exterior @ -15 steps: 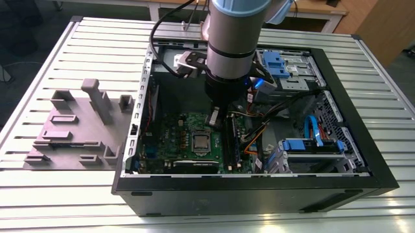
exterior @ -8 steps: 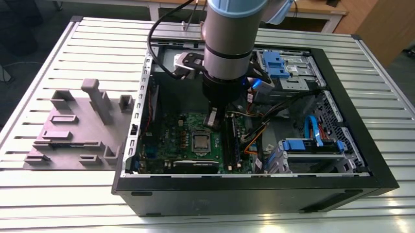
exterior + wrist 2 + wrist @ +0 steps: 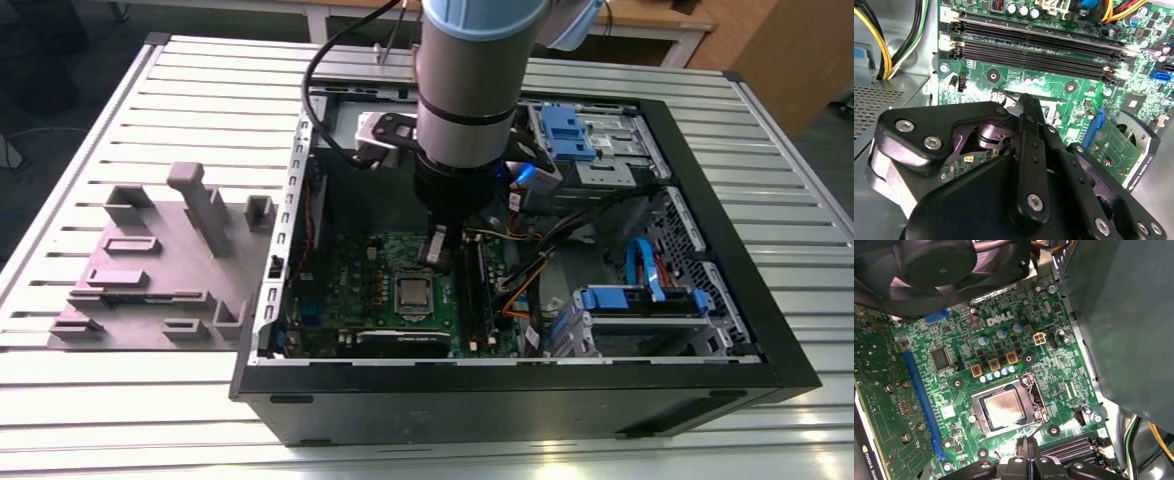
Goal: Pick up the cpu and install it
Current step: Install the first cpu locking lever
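Observation:
The cpu (image 3: 412,291) (image 3: 1002,407), a small square chip with a silvery top, lies flat inside the metal-framed socket (image 3: 975,418) on the green motherboard (image 3: 358,262) (image 3: 1054,375). My gripper (image 3: 437,252) (image 3: 1026,100) (image 3: 1026,444) hangs inside the black computer case (image 3: 534,390), just beside the socket and low over the board. Its fingers are shut together into one narrow tip with nothing visibly held. In the first wrist view the socket's thin wire lever (image 3: 1038,427) runs along the frame and ends right at that tip.
Memory slots (image 3: 1034,45) run close beside the gripper. A graphics card (image 3: 879,405) (image 3: 1124,145) stands on the near side of the socket in the exterior view, and a black fan (image 3: 939,270) sits at the top left of the first wrist view. Cable bundles (image 3: 534,265) and blue drive cages (image 3: 581,135) crowd the case. A grey fixture (image 3: 160,260) rests on the table.

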Robot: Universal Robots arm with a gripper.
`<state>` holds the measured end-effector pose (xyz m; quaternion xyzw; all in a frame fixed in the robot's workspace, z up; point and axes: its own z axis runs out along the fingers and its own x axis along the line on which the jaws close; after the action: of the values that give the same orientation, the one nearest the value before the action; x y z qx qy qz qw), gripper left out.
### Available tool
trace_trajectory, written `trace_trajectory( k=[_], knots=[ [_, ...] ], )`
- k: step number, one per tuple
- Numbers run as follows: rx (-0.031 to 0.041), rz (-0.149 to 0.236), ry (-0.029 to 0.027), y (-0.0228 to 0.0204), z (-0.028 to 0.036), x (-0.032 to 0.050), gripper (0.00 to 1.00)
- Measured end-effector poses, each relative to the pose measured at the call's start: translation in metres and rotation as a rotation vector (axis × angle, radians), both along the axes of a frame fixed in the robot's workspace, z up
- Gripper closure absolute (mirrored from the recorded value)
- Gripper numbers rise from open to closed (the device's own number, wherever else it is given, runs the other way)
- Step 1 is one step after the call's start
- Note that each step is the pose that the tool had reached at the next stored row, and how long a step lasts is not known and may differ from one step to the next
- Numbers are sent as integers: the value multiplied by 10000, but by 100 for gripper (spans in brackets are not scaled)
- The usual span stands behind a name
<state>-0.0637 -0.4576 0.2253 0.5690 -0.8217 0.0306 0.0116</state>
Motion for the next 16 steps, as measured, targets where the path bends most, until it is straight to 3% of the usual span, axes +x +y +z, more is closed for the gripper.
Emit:
trace_trajectory(
  k=[8, 16],
  knots=[
    [0, 431, -11, -11, -11, -18, 90],
    [-2, 492, -12, -16, -40, -101, 90]
  ],
)
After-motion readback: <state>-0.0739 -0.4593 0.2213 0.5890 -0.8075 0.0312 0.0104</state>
